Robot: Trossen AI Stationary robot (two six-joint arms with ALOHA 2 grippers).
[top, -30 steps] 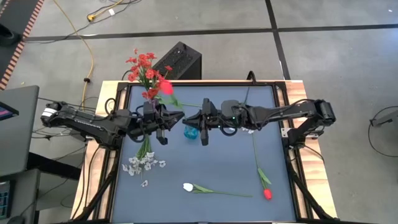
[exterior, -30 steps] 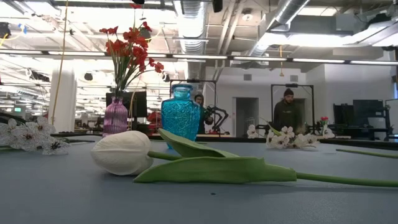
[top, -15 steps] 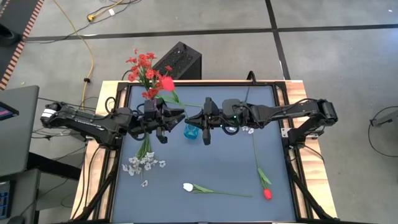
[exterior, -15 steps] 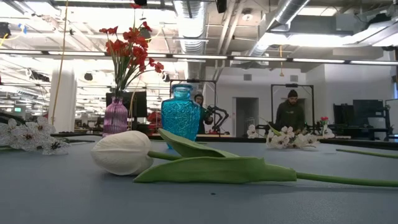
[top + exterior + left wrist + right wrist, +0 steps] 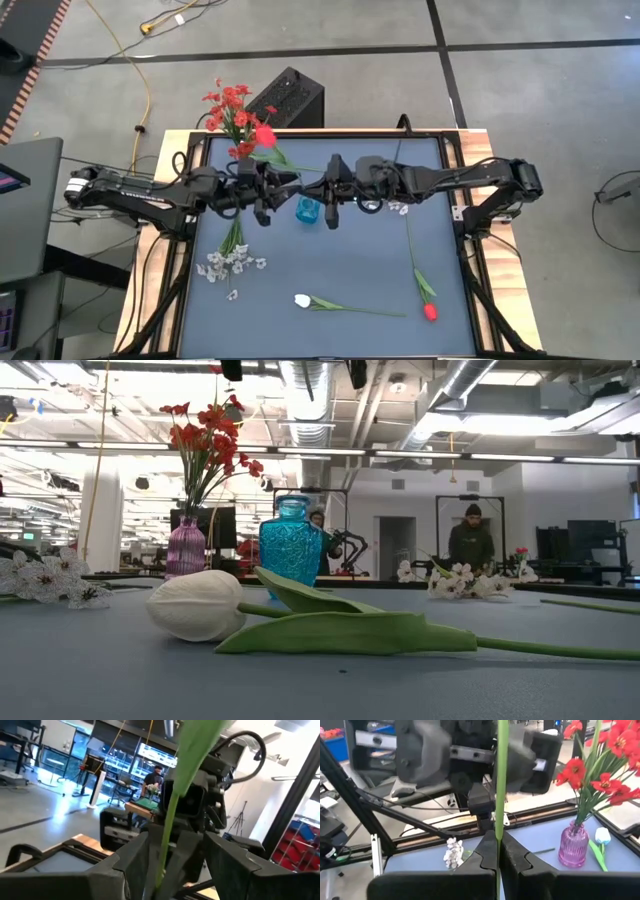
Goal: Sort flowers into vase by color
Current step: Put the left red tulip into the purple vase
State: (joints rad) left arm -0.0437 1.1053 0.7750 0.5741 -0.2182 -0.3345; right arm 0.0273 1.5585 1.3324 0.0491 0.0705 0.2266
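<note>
Holding the red tulip by its stem, my right gripper stays pinched shut on the green shaft near the centre of the high view, so the bloom rides upper left beside the red spray in the pink vase. My left gripper stands spread around that stem, letting go, presumably so the handover is complete.

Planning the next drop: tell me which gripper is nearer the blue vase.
Right. The right gripper sits just beside the blue vase, on its right. The left gripper sits left of it, slightly farther, toward the pink vase.
</note>
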